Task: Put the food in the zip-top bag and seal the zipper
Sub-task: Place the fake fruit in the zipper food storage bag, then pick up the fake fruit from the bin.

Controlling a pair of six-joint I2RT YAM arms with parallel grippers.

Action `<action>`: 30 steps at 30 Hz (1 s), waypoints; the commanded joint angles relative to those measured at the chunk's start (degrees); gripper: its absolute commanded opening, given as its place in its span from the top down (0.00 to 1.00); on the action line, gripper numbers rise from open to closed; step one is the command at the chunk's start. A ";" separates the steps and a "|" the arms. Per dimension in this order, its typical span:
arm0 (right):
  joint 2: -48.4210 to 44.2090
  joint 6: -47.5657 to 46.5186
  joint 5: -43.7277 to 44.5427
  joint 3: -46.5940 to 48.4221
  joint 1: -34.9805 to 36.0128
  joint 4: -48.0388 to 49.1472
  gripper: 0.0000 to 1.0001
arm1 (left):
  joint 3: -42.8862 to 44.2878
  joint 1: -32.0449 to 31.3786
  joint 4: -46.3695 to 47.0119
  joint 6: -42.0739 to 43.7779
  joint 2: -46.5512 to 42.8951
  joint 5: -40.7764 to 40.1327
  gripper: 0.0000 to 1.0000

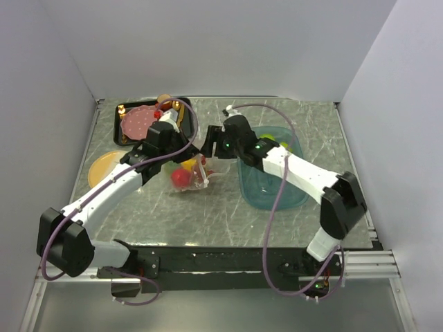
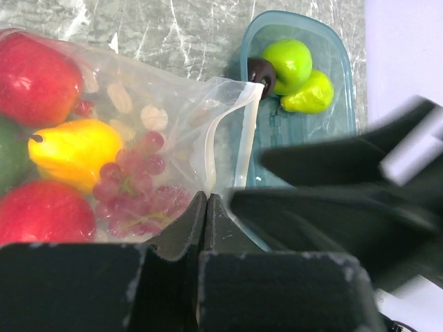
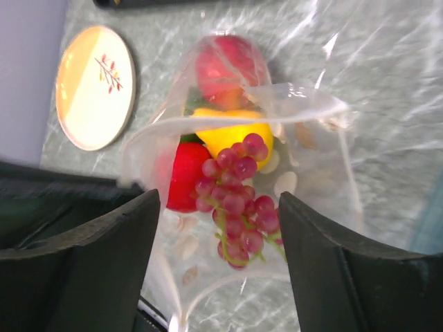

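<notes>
We hold the zip-top bag [image 2: 173, 117] by its mouth. The left gripper [image 2: 206, 207] is clamped shut on the film at one end of the zipper [image 2: 239, 131]. We judge this keeps the opening lifted and facing the teal tray [image 2: 346, 90]. The bag hangs above the table [image 1: 208, 214] between the two arms, just beside that tray.

The right gripper [image 3: 220, 207] hangs over the open mouth with its jaws apart and nothing between the pads (the grape bunch [image 3: 239, 187] seen between them lies below, inside the bag). We read this as a release position.

Food in the bag:
- red fruits [image 2: 38, 76]
- a yellow fruit [image 2: 76, 149]
- the grapes

Food not yet bagged, in the tray:
- a green apple [image 2: 291, 61]
- a green pear [image 2: 311, 93]
- a dark brown ball [image 2: 261, 71]

The zipper gapes, unsealed.

We find no legible writing or brand. The cream plate [image 3: 83, 117] bears only a leaf sprig.
</notes>
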 commanded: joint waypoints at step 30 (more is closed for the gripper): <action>17.45 -2.38 0.83 12.36 -22.78 -12.81 0.18 | 2.26 -0.41 -1.91 1.10 -1.90 -1.00 0.99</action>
